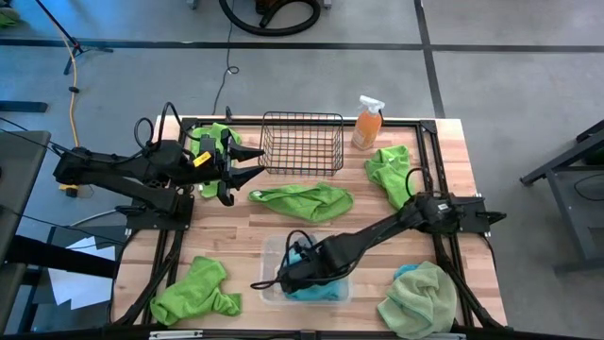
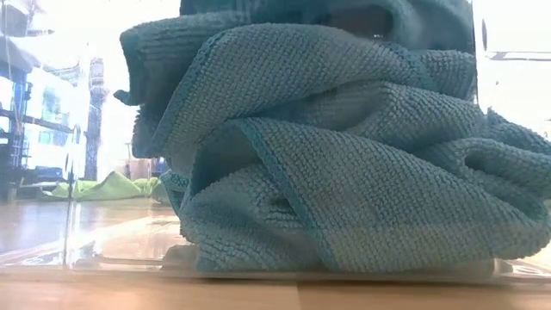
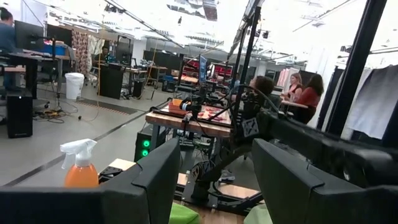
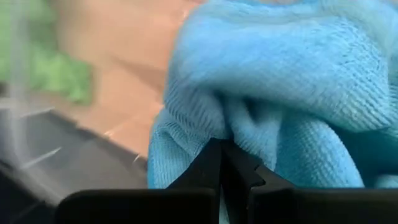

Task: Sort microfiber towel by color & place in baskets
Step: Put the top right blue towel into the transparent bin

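- high view: the right gripper [image 1: 286,277] reaches down into the clear plastic tub [image 1: 271,249] at the near middle of the wooden table [image 1: 236,231], on top of the turquoise towel [image 1: 316,290] bunched inside it.
- right wrist view: the right gripper's dark fingers [image 4: 219,163] are pressed together and pinch a fold of the turquoise towel.
- low view: the turquoise towel fills most of the frame, heaped behind the tub's clear wall and resting on its floor.
- high view: the left gripper [image 1: 256,161] is at the far left of the table, just left of the black wire basket [image 1: 302,144]; its jaws stand apart with nothing between them.
- left wrist view: the two left fingers [image 3: 161,177] are spread, and the room, the table's edge and the right arm's base show in the gap.
- lime green towels lie on the table: one [image 1: 304,199] in the middle between the basket and the tub, one [image 1: 195,292] at the near left corner, one [image 1: 391,172] at the far right, and one [image 1: 213,138] partly under the left arm at the far left.
- a larger pale sage towel [image 1: 420,299] sits crumpled at the near right corner.
- an orange spray bottle [image 1: 367,124] stands upright at the far edge, just right of the wire basket.
- the wire basket looks to hold no towel.
- people sit at desks in the room beyond, seen in the left wrist view.
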Tool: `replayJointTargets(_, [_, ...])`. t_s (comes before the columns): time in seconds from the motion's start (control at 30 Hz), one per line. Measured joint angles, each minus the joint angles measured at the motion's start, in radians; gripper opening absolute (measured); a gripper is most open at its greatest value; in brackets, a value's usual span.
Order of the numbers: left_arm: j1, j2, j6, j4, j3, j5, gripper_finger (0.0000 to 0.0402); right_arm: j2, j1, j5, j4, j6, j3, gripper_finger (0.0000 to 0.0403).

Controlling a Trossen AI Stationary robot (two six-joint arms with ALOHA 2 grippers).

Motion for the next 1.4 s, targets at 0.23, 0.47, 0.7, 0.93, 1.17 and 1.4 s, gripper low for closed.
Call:
replayJointTargets(0.23, [0.0, 0.0, 0.0, 0.0, 0.0, 0.0, 0.0188, 0.087, -0.013, 0.004, -0.003, 0.06, -0.005, 0.0])
replayJointTargets(0.47, [0.0, 0.0, 0.0, 0.0, 0.0, 0.0, 0.0188, 0.165, -0.04, -0.022, 0.039, 0.058, -0.005, 0.0])
replayJointTargets(0.7, [0.0, 0.0, 0.0, 0.0, 0.0, 0.0, 0.0188, 0.179, -0.058, -0.05, 0.039, -0.027, -0.005, 0.0])
replayJointTargets(0.93, [0.0, 0.0, 0.0, 0.0, 0.0, 0.0, 0.0188, 0.181, -0.057, -0.056, 0.046, -0.028, -0.005, 0.0038])
replayJointTargets(1.17, [0.0, 0.0, 0.0, 0.0, 0.0, 0.0, 0.0188, 0.184, -0.043, -0.012, 0.043, -0.028, 0.033, 0.0152])
replayJointTargets(1.4, [0.001, 0.0, 0.0, 0.0, 0.0, 0.0, 0.0188, 0.184, -0.044, -0.05, 0.038, -0.056, 0.042, 0.0248])
